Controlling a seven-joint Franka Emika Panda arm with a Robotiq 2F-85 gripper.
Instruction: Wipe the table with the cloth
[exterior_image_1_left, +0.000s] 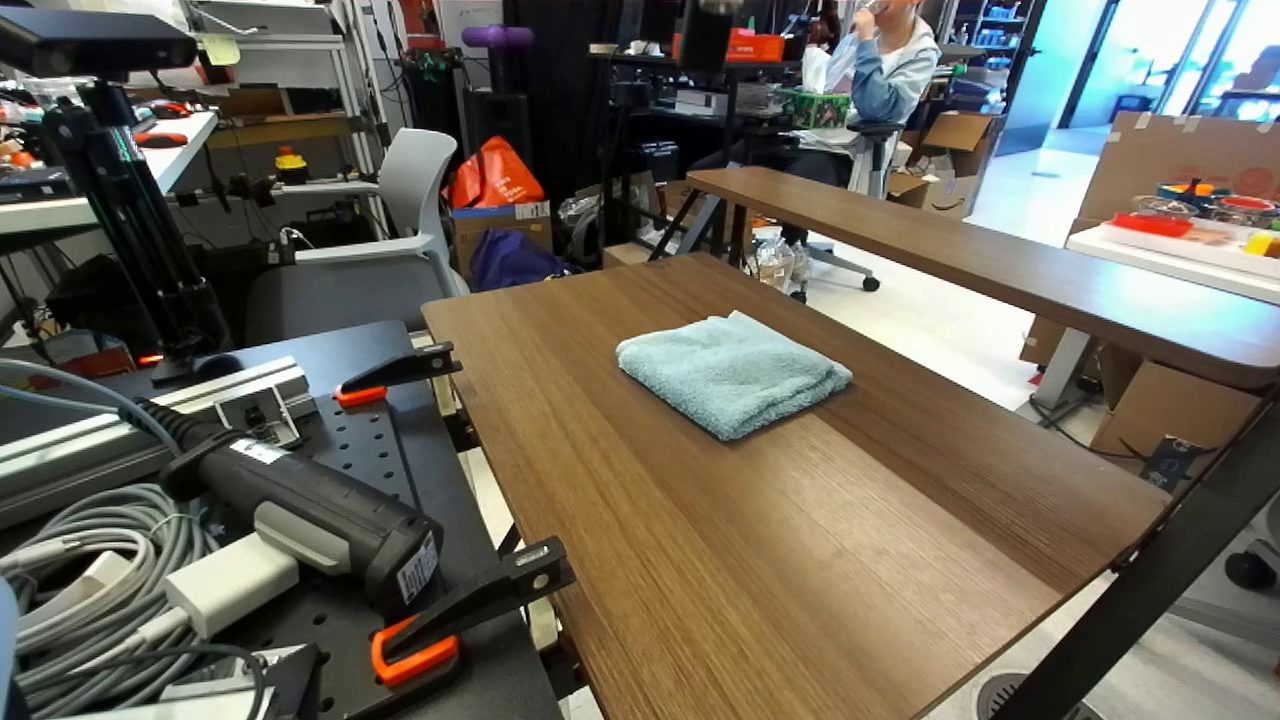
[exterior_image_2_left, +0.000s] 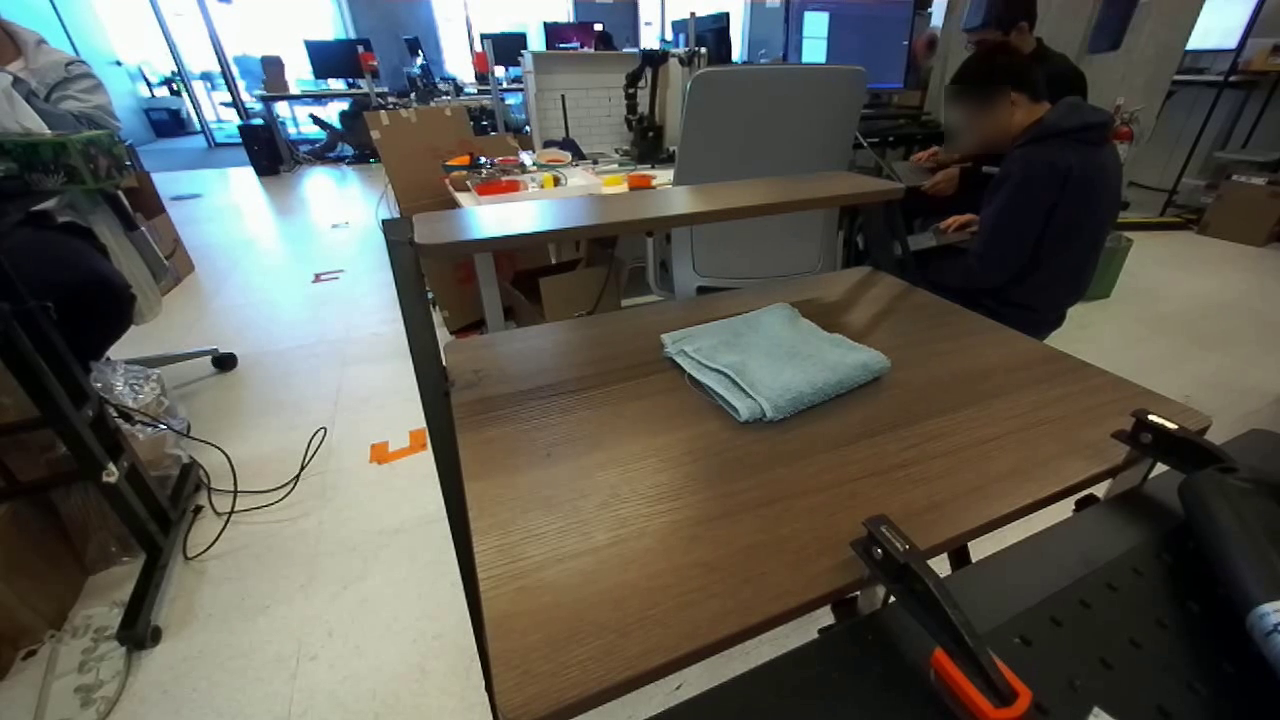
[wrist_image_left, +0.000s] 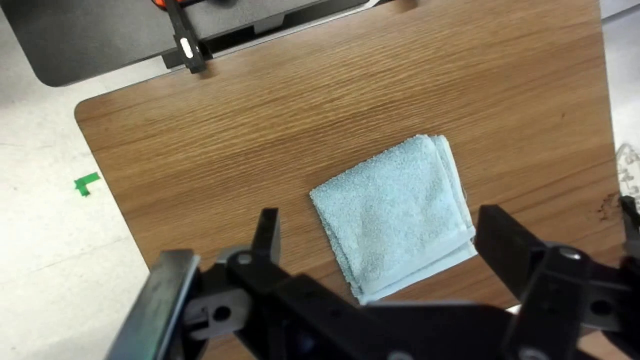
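Note:
The cloth is a folded light blue-teal square lying flat near the middle of the table. It shows in both exterior views, as cloth (exterior_image_1_left: 735, 375) and cloth (exterior_image_2_left: 775, 362), and as cloth (wrist_image_left: 395, 210) in the wrist view. The table has a brown wood-grain top, seen as table (exterior_image_1_left: 600, 480), table (exterior_image_2_left: 600, 500) and table (wrist_image_left: 240, 130). My gripper (wrist_image_left: 378, 215) is open and empty in the wrist view, its fingers wide apart above the table. The cloth shows between and beyond the fingertips, apart from them as far as I can tell. The gripper is not clearly seen in the exterior views.
A black bench (exterior_image_1_left: 440, 640) adjoins one table side. Its orange-handled clamps (exterior_image_1_left: 480, 600) reach toward the table edge. A black handheld tool (exterior_image_1_left: 310, 500) and coiled cables (exterior_image_1_left: 120, 560) lie on it. A narrow raised wood board (exterior_image_2_left: 650, 215) and dark post (exterior_image_2_left: 430, 400) border the table.

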